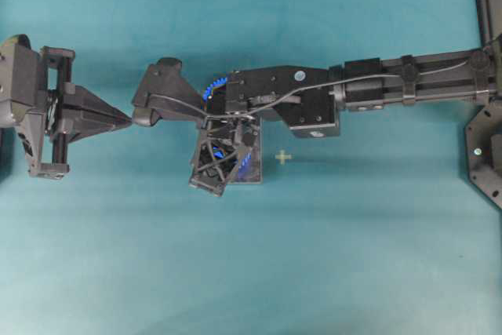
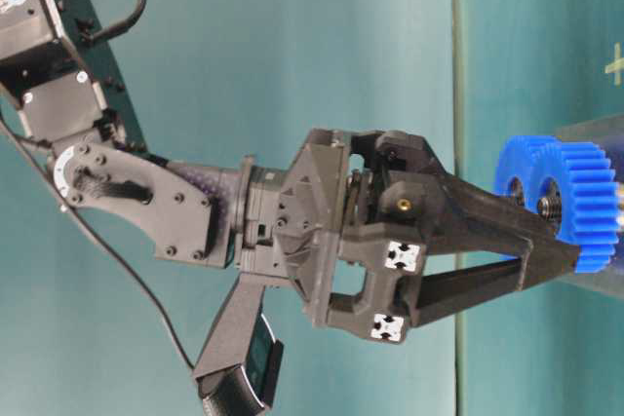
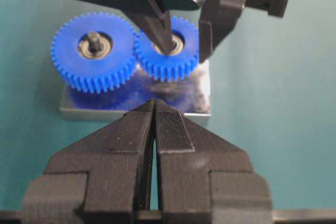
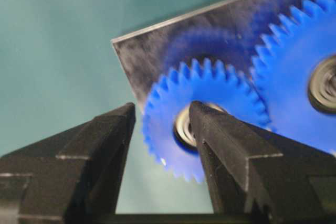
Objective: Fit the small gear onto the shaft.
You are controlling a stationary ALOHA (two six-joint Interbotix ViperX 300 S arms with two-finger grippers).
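Two arms, two gears, one plate, listed left to right as the overhead view lays them out.

Left gripper (image 1: 118, 119): parked at the left, pointing toward the middle, jaws pressed together on nothing; well short of the work.

Larger gear (image 3: 94, 51): bright blue, seated on its own hub on the grey plate (image 3: 79, 109), teeth meshing with its neighbour.

Small gear (image 3: 169, 48): bright blue plastic, silver-and-black bearing at centre, lying flat over the plate beside the larger one. The shaft is hidden beneath a finger and the bearing, so whether the gear is fully seated cannot be told.

Right gripper (image 4: 160, 129): reaching in from the right, jaws parted to a moderate gap and gripping nothing. One finger (image 4: 226, 145) lies across the bearing; the other (image 4: 100, 140) hangs off the gear's rim, over the table.

Handling, by judgement: light, stiff, moulded part; toothed rim gives good purchase, smooth faces may slip. Best taken across opposite teeth, bore left free. Skewed pressing risks jamming the bearing.
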